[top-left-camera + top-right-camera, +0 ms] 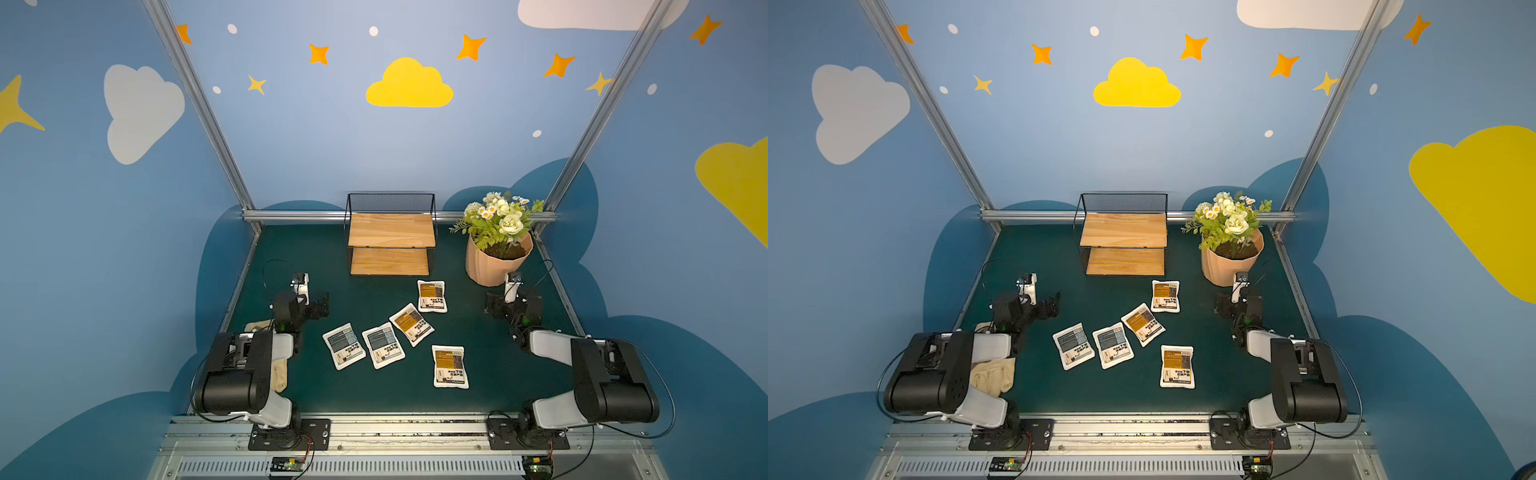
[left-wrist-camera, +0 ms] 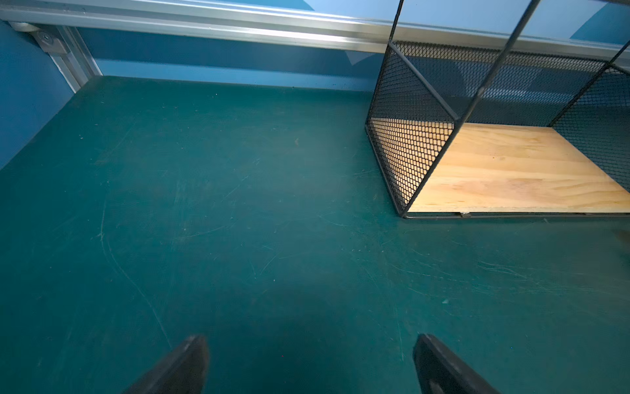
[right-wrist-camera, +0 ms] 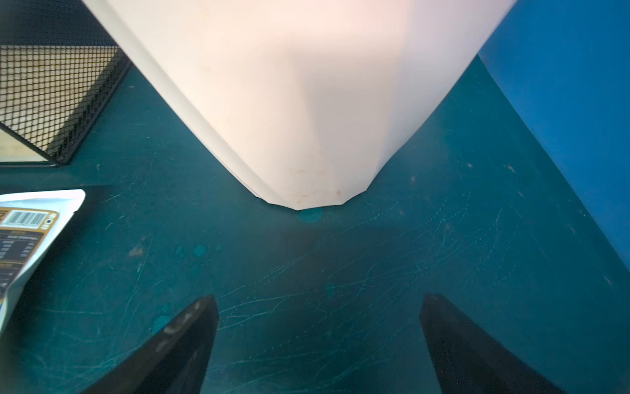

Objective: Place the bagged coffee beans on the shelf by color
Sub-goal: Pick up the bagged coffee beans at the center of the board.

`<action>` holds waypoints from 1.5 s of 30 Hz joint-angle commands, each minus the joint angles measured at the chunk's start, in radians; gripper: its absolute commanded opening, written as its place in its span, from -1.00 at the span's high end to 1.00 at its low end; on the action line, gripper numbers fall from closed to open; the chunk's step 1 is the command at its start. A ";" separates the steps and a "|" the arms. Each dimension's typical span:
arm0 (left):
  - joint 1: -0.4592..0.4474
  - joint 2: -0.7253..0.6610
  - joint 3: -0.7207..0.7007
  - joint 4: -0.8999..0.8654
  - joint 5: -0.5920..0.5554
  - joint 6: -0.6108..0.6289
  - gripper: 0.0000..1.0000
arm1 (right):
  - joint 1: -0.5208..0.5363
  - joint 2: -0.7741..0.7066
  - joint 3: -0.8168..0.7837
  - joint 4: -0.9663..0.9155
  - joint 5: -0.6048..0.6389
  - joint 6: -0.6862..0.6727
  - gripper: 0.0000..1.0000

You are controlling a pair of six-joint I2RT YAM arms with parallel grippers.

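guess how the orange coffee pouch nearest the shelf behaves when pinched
The orange-label pouch looks puffy, so it will likely dent and sag when pinched. It lies flat on the green mat, so rolling seems unlikely. Its glossy film might slip.

Soft, even light from overhead fills both top views: the blue walls read bright, the green table mat [image 1: 374, 399] is darker, and shadows are faint. Wide-angle distortion splays the frame posts [image 1: 199, 104] outward toward the corners. In the left wrist view the aluminium rail [image 2: 238, 32] carries a white glare streak, and a dim shadow pools on the mat ahead of the left gripper [image 2: 310, 365], whose tips are blurred. In the right wrist view the flower pot [image 3: 306, 102] is washed out and soft, and the right gripper [image 3: 318, 341] is likewise out of focus.
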 commanded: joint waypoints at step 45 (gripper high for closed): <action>-0.182 -0.455 0.361 -0.842 -0.091 -0.272 -1.00 | 0.005 -0.279 0.297 -0.958 -0.452 0.491 -0.96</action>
